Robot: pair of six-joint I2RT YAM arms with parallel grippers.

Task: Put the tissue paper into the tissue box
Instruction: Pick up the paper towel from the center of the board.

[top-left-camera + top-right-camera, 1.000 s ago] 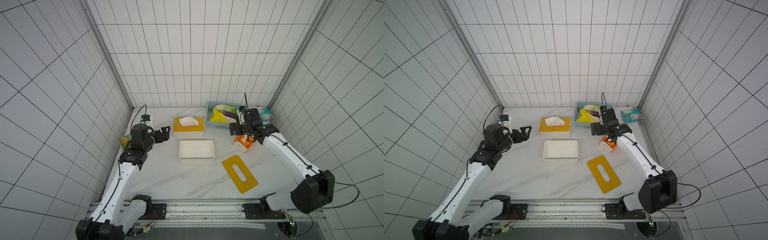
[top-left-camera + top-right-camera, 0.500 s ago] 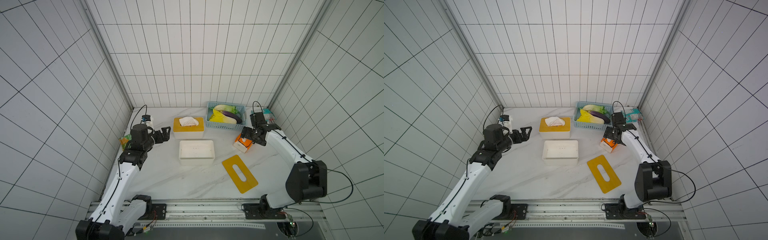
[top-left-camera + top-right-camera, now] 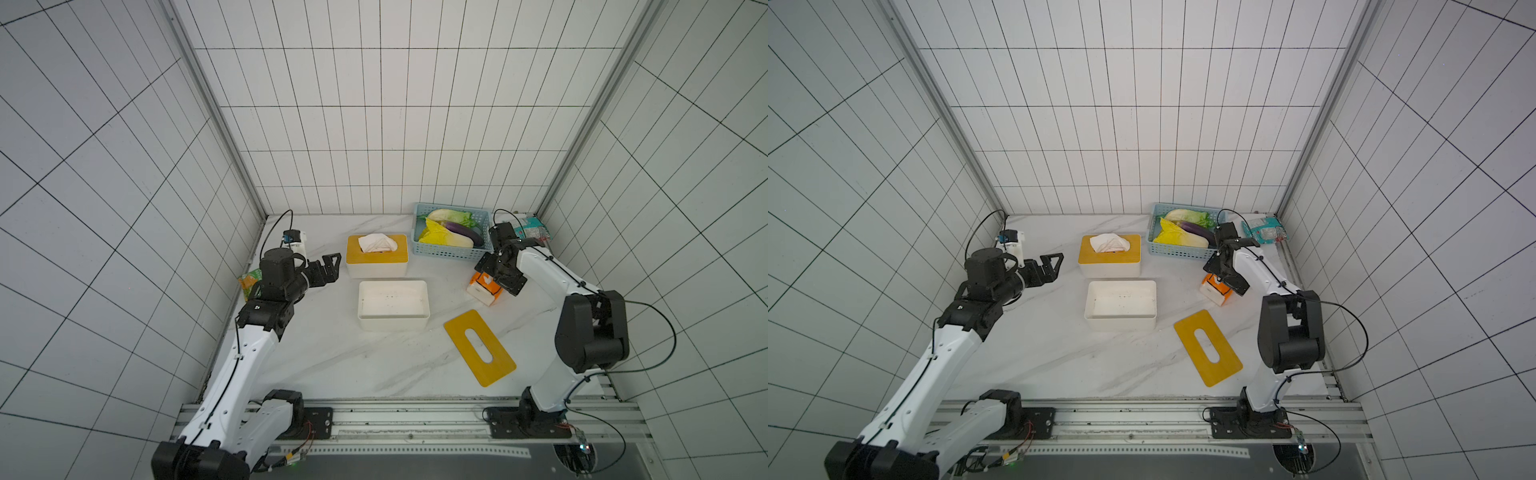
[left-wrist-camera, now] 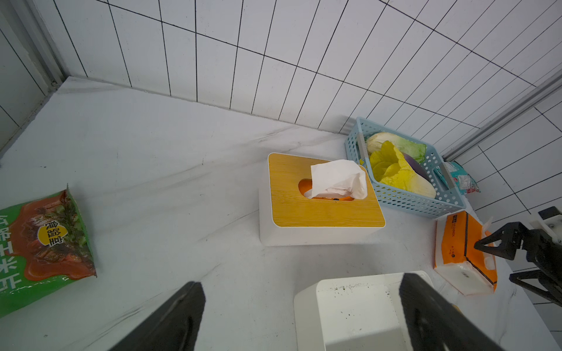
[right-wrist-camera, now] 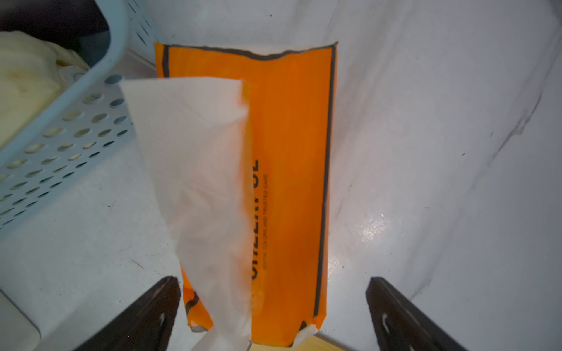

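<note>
The tissue paper is an orange pack (image 3: 482, 291) (image 5: 292, 146) with a white sheet sticking out, lying on the table right of centre. My right gripper (image 3: 496, 280) (image 5: 273, 282) hangs open just over it, one finger on each side of the pack's near end, not touching. The tissue box (image 3: 392, 305) (image 4: 349, 307) is white, open and empty at mid-table, and its yellow slotted lid (image 3: 480, 347) lies flat to its right. My left gripper (image 3: 330, 268) (image 4: 302, 282) stands open and empty left of the boxes, above the table.
A second white box with a yellow lid (image 3: 377, 259) and a tissue poking out stands behind the open box. A blue basket (image 3: 449, 251) of vegetables sits at the back right beside a teal packet (image 3: 534, 228). A green snack bag (image 4: 45, 240) lies by the left wall.
My right arm has swung right and come down, bringing its open gripper over the orange pack. The left arm has not moved.
</note>
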